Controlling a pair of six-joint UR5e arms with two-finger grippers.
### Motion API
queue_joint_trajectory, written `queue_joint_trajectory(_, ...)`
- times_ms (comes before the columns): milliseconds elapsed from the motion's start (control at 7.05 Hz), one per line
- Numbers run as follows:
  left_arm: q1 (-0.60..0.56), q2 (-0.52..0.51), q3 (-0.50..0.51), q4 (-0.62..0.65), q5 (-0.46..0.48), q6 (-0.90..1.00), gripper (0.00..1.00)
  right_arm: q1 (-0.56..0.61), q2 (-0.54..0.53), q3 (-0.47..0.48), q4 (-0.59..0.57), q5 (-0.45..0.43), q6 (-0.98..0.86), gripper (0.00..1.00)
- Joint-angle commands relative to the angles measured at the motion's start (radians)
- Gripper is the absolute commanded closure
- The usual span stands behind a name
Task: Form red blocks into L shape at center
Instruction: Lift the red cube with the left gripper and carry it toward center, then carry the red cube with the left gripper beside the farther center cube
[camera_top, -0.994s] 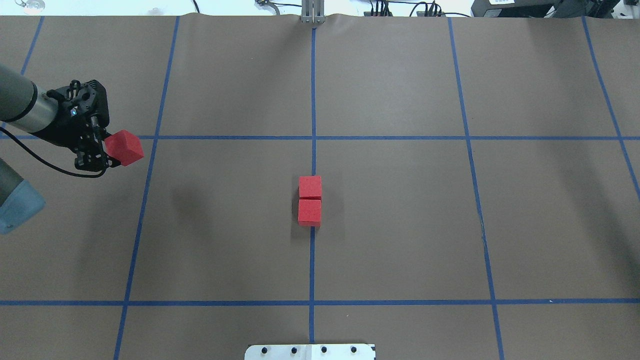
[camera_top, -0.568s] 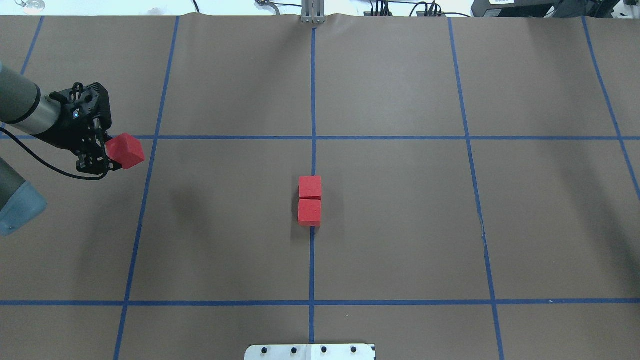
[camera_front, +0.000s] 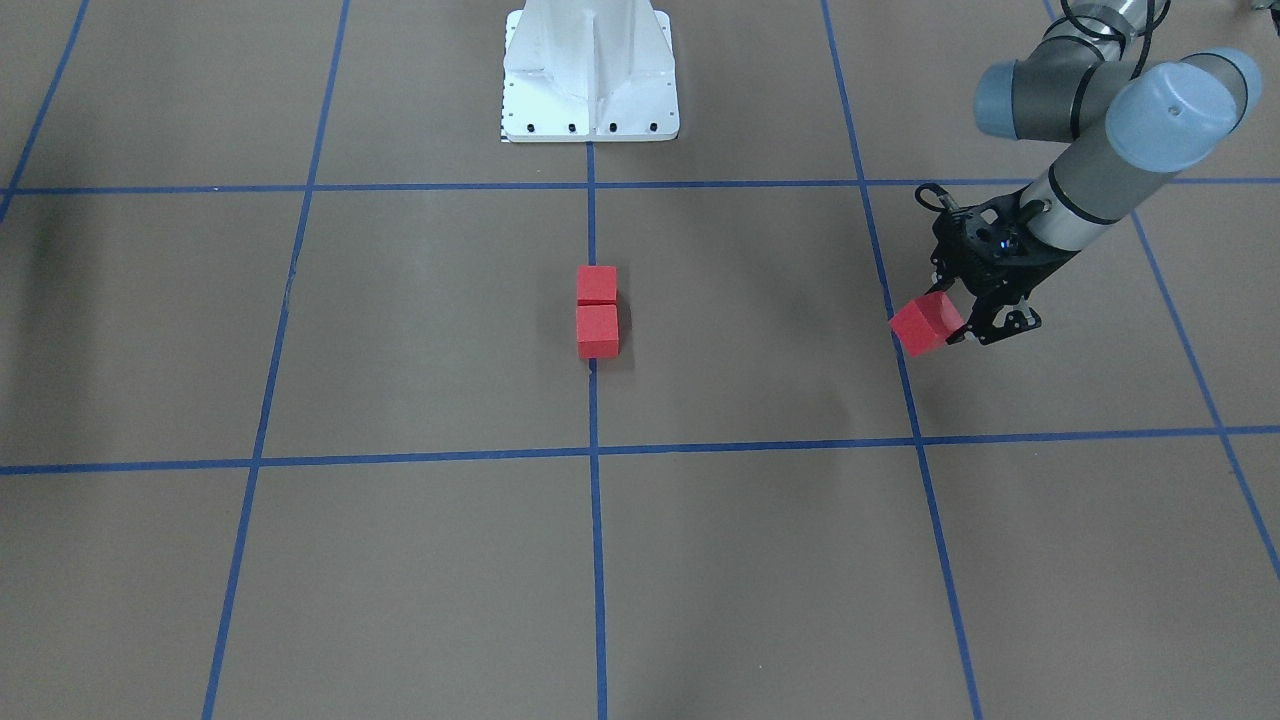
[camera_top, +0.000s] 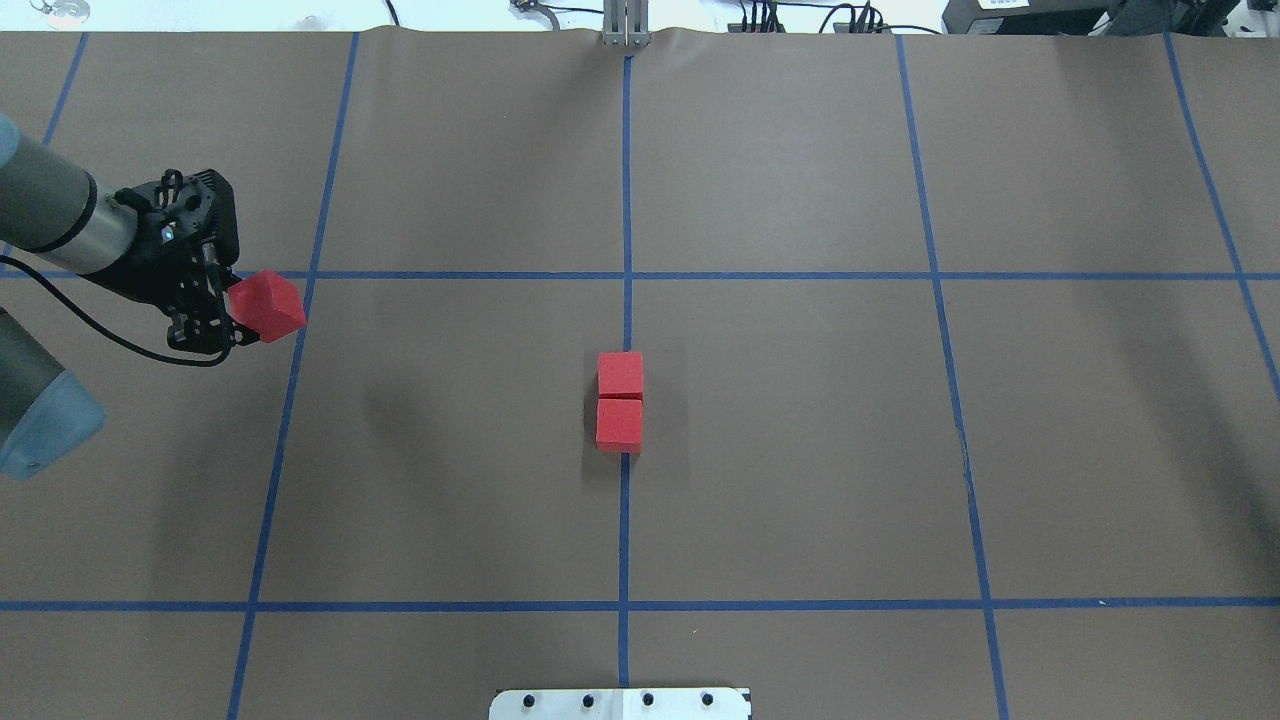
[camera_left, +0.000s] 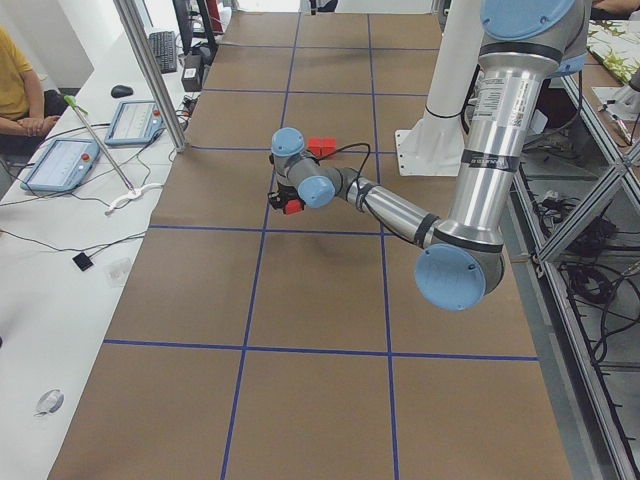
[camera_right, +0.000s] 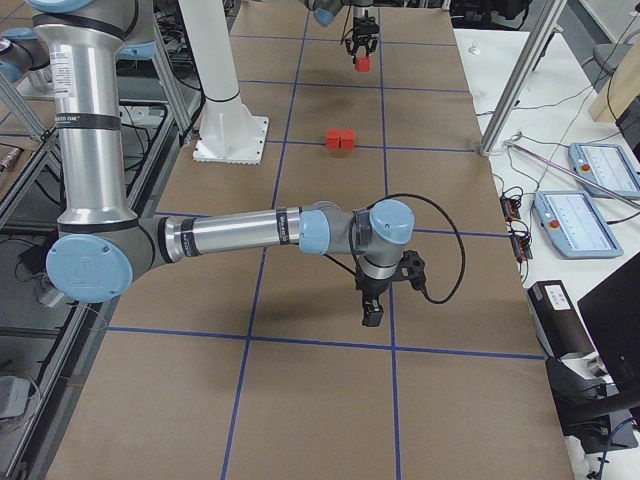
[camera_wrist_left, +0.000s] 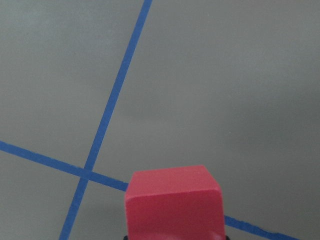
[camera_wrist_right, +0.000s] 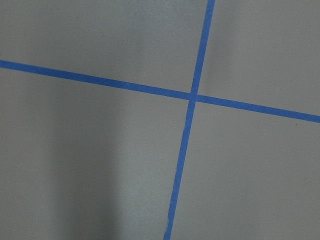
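Your left gripper (camera_top: 238, 312) is clamped on one red block (camera_top: 268, 306) and holds it tilted, clear of the brown floor (camera_top: 800, 450). In the overhead view the block sits just beside a blue tape crossing (camera_top: 307, 275) at the left, well apart from the center. In your left wrist view it fills the bottom of the picture, with tape lines on the floor beneath it. The other two red blocks (camera_top: 620, 400) lie at the center, touching face to face in a short row on the middle tape line (camera_top: 626, 200). Your right gripper (camera_right: 372, 308) points down over the floor far out on the right, near another tape crossing. It shows only in the side view, with its fingers wide open
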Motion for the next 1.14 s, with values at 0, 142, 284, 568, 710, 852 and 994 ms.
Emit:
queue_joint_trajectory(0,0.044,-0.104,-0.01,0.184,0.043,0.047,1.0,0.001,0.0,-0.007,0.0,0.0,0.0,0.01)
queue_joint_trajectory(142,0.103,-0.178,-0.008,0.284,0.123,0.078,1.0,-0.001,0.002,-0.007,0.0,0.0,0.0,0.01)
queue_joint_trajectory(284,0.16,-0.25,0.004,0.308,0.213,0.147,1.0,0.001,0.0,-0.007,0.001,0.0,0.0,0.01)
queue_joint_trajectory(568,0.232,-0.34,0.048,0.311,0.263,0.19,1.0,-0.001,0.002,-0.007,0.0,0.0,0.0,0.01)
queue_joint_trajectory(710,0.257,-0.402,0.103,0.314,0.289,0.19,1.0,-0.001,0.0,-0.008,0.0,0.0,0.0,0.01)
queue_joint_trajectory(852,0.271,-0.451,0.154,0.317,0.292,0.189,1.0,0.001,0.0,-0.01,0.0,0.0,0.0,0.01)
queue_joint_trajectory(994,0.274,-0.486,0.178,0.348,0.292,0.187,1.0,-0.001,0.0,-0.01,0.0,0.0,0.0,0.01)
